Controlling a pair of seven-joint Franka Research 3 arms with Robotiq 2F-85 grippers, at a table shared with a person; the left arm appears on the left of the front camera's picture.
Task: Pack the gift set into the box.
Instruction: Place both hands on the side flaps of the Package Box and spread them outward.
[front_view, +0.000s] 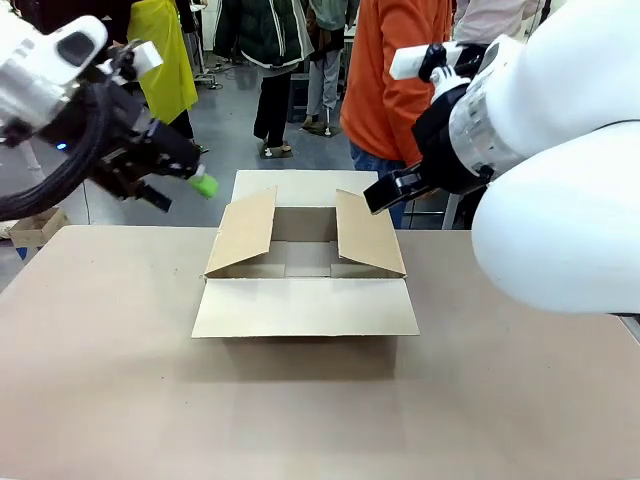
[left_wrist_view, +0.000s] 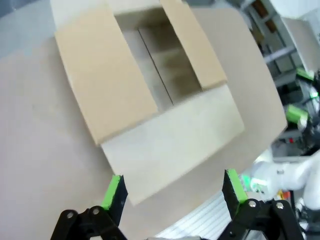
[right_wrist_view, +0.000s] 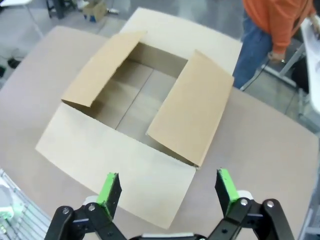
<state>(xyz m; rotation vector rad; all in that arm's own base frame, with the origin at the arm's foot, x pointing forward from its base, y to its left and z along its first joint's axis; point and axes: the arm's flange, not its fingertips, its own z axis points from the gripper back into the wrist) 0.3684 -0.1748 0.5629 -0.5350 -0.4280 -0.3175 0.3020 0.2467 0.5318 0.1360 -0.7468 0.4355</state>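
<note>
Item one, the box (front_view: 305, 308): brown corrugated carton, at the middle of the table (front_view: 110, 380), open. The near flap lies flat toward 6 o'clock, the far flap flat toward 12, and the two side flaps stand tilted inward at 9 and 3. The floor is bare cardboard wherever we can see it. Item two, the left gripper (left_wrist_view: 173, 177): raised above the table at about 10 o'clock from the box, fingers well apart, nothing between the green pads. Item three, the right gripper (right_wrist_view: 166, 179): raised at about 2 o'clock from the box, fingers likewise spread and empty, its camera looking down into the opening. Item four, a person in an orange top (front_view: 385, 90), standing beyond the far edge at roughly 1 o'clock. We judge the packing at its very start, with the carton ready and nothing placed. The next move calls for getting hold of a first piece of the gift set, possibly handed over from 12 o'clock, then lowering it between the leaning side flaps without catching them.
</note>
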